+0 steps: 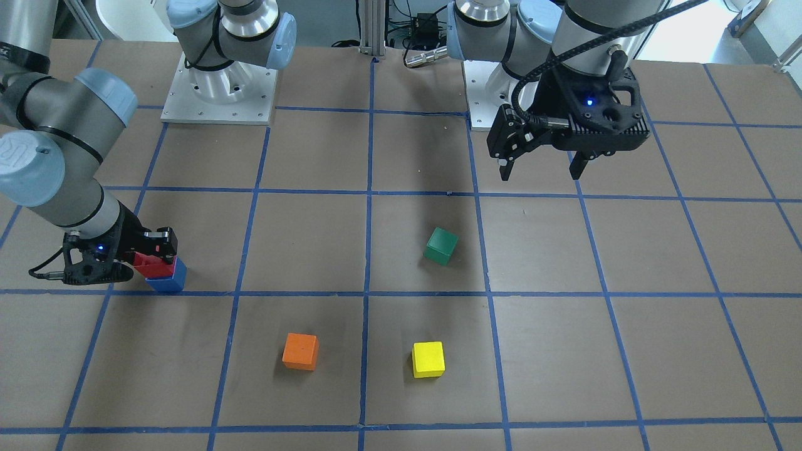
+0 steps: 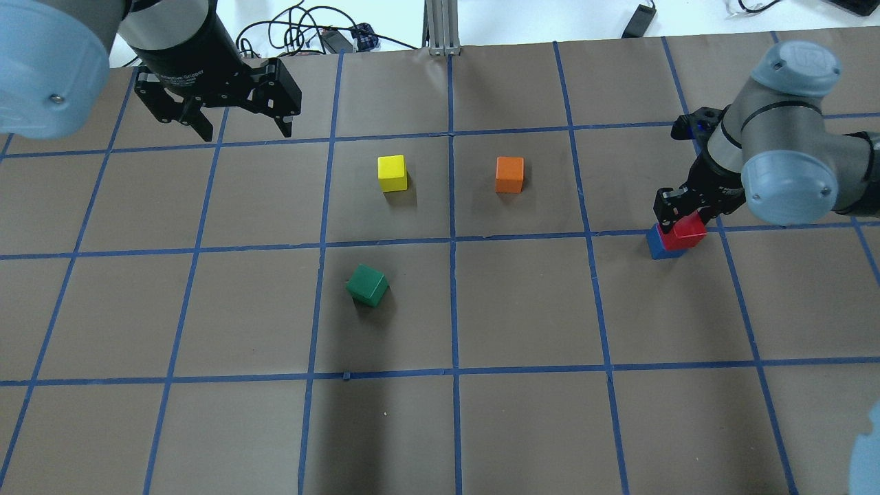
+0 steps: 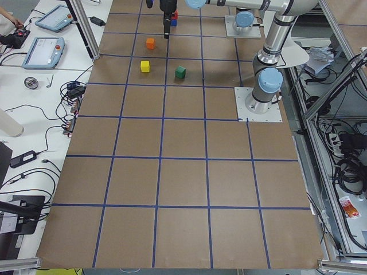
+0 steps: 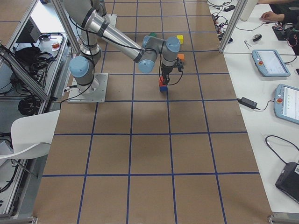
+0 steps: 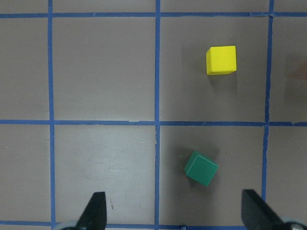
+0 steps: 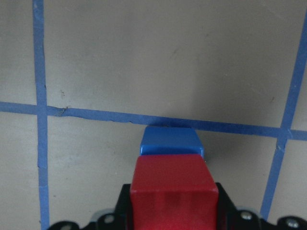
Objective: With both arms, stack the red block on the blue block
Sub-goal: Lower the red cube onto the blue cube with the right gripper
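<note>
The red block (image 1: 155,267) is held in my right gripper (image 1: 152,258), whose fingers are shut on its sides. It sits directly over the blue block (image 1: 168,282), which rests on the table by a blue tape line. I cannot tell whether the two touch. The overhead view shows the red block (image 2: 689,230) over the blue block (image 2: 660,247) at the table's right. The right wrist view shows red (image 6: 172,189) in front of blue (image 6: 170,143). My left gripper (image 1: 542,170) is open and empty, held high above the table well out from its arm's base; it also shows in the overhead view (image 2: 244,130).
A green cube (image 1: 441,245) lies tilted near the table's middle. A yellow cube (image 1: 428,359) and an orange cube (image 1: 301,351) stand side by side on the operators' side. The two arm bases (image 1: 219,94) stand at the robot's edge.
</note>
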